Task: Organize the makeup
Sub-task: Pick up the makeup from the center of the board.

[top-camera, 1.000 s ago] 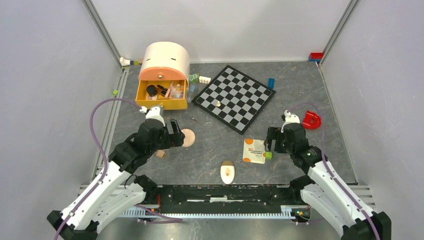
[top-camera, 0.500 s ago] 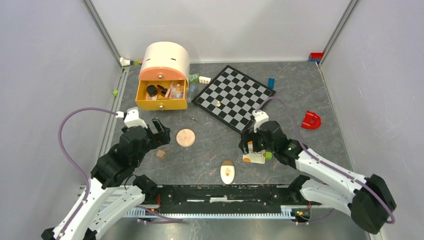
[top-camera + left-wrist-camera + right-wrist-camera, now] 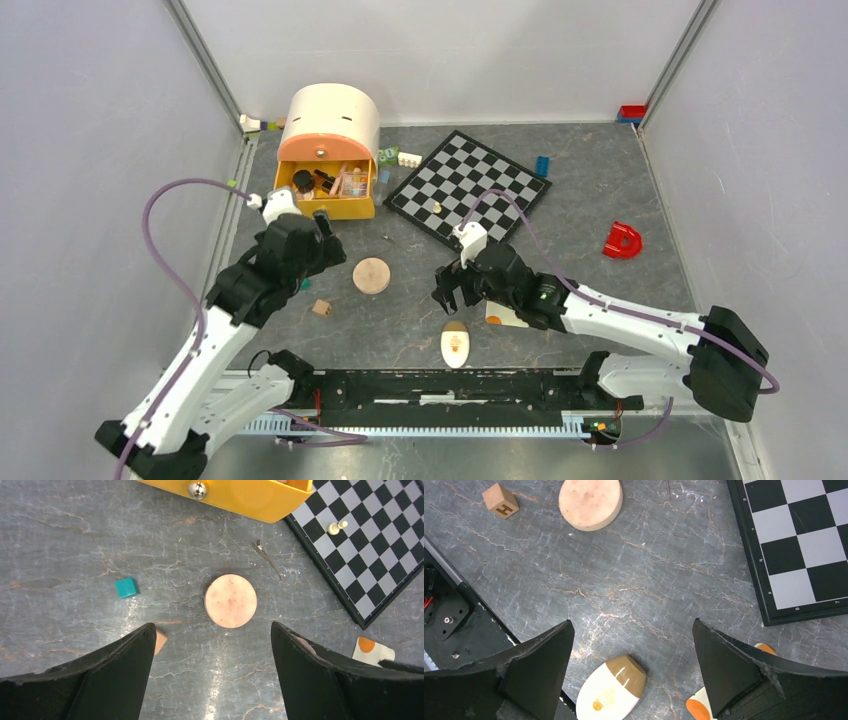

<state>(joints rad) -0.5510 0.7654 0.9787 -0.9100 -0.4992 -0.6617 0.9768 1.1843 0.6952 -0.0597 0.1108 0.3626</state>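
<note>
1 compact [image 3: 371,275]; 1 oval [image 3: 455,346]; 1 chessbd [image 3: 470,195]

The round compact [image 3: 230,601] was coloured speckled peach. The cream oval [image 3: 610,690] was capped in brown. The chessboard [image 3: 450,175] was chequered black and grey, and the table [image 3: 75,545] was veined dark grey.

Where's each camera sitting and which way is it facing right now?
Top external: above and behind, looking down on the table; both arms show.
Left wrist: left arm, facing down at the compact; open fingers show.
Right wrist: right arm, facing down over the oval; open fingers show.
Shared: all three see the compact.
</note>
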